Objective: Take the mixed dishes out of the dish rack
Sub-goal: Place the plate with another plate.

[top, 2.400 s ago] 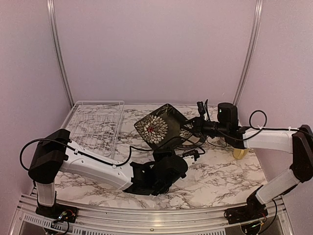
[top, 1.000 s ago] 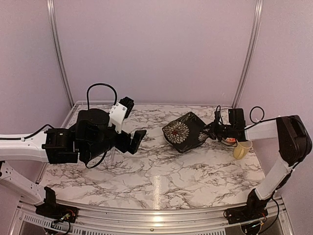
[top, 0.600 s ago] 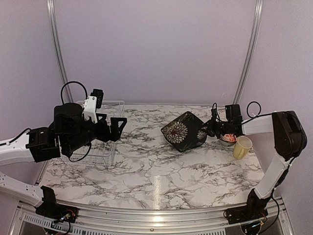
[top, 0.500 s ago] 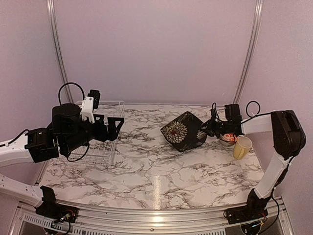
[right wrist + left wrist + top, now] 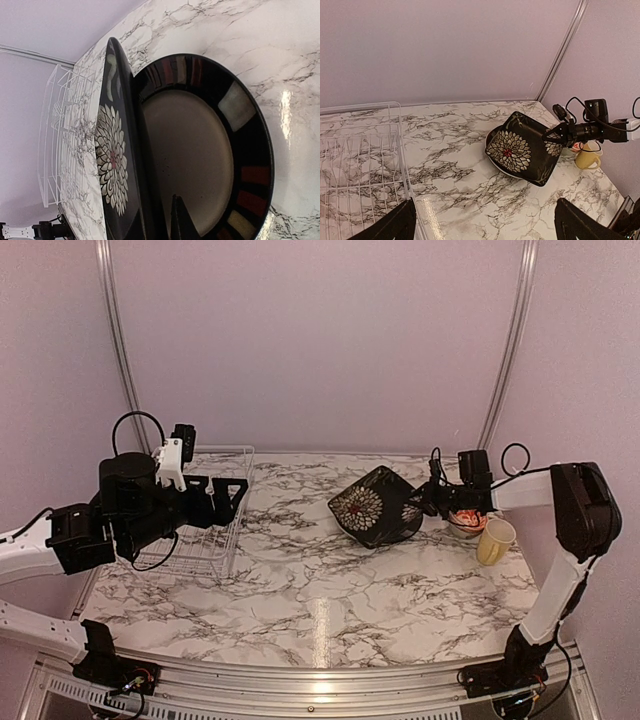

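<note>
My right gripper (image 5: 425,502) is shut on the edge of a black square plate with a white floral medallion (image 5: 372,506), holding it tilted on edge at the table's right. In the right wrist view this plate (image 5: 114,165) stands against a round dark plate with a tan centre (image 5: 200,150), which lies flat. Both fingers show, one on each side of the plate. The white wire dish rack (image 5: 200,530) sits at the far left. My left gripper (image 5: 225,495) hovers open above the rack, holding nothing. Both plate (image 5: 520,150) and rack (image 5: 365,165) appear in the left wrist view.
A yellow mug (image 5: 492,540) stands near the right edge, with a small red-and-white bowl (image 5: 465,523) just behind it under my right arm. Metal frame posts (image 5: 505,350) rise at the back corners. Marble tabletop (image 5: 320,590) lies between the rack and the plates.
My left arm has swung up from the table's middle and leftward over the rack, now open. The right gripper carried the floral plate rightward and now holds it nearly still.
</note>
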You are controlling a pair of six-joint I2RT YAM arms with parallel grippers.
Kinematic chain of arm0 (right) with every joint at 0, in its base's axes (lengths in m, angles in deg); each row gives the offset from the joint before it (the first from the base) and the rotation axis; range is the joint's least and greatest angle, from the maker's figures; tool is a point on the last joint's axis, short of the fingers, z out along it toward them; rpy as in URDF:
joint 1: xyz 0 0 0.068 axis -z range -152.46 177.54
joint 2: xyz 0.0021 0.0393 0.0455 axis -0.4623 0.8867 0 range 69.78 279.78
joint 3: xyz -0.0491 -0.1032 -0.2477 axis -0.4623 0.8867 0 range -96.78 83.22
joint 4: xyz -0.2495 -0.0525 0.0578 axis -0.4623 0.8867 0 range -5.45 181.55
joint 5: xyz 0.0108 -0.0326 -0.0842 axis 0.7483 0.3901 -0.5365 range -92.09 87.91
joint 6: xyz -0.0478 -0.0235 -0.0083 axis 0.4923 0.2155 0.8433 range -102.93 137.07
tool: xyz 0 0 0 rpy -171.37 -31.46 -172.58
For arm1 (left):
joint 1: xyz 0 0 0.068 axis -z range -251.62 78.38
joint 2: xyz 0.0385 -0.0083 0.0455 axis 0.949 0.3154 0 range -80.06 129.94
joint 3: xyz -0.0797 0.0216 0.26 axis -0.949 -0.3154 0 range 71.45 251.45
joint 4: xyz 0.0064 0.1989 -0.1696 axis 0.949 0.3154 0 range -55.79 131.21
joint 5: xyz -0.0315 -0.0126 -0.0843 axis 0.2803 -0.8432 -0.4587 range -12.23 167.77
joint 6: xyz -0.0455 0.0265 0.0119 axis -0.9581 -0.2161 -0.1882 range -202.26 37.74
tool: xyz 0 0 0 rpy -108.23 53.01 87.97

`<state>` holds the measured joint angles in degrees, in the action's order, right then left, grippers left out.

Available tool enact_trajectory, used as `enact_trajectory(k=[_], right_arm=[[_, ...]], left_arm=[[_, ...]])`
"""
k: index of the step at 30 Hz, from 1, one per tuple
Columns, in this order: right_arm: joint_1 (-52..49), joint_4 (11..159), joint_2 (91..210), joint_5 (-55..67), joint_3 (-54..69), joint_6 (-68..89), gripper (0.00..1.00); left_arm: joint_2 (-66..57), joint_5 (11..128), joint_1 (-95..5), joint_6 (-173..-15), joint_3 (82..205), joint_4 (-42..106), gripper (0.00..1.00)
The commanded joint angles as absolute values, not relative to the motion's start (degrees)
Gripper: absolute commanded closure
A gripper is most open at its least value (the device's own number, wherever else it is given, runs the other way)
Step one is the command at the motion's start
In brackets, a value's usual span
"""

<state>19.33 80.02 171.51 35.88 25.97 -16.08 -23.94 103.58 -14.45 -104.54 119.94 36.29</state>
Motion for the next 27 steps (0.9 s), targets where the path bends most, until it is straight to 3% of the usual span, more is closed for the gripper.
enact_trajectory(k=[1, 7, 10, 27], right_arm=[[21.27, 79.31, 172.61, 35.82, 23.51, -13.32, 0.95], [21.83, 81.79, 175.77, 36.63, 21.01, -11.08, 0.92], [21.85, 82.53, 176.50, 36.63, 20.69, -9.84, 0.85], [18.70, 99.17, 170.37, 18.76, 15.96, 2.16, 0.23]], left_arm=[[-23.25, 102.52, -15.00, -105.12, 119.51, 36.48, 0.01], [-22.00, 101.99, -15.18, -105.09, 120.04, 36.38, 0.01], [-21.47, 101.75, -15.19, -105.04, 120.38, 36.16, 0.01], [-22.55, 102.93, -15.88, -103.88, 121.43, 37.03, 0.01]])
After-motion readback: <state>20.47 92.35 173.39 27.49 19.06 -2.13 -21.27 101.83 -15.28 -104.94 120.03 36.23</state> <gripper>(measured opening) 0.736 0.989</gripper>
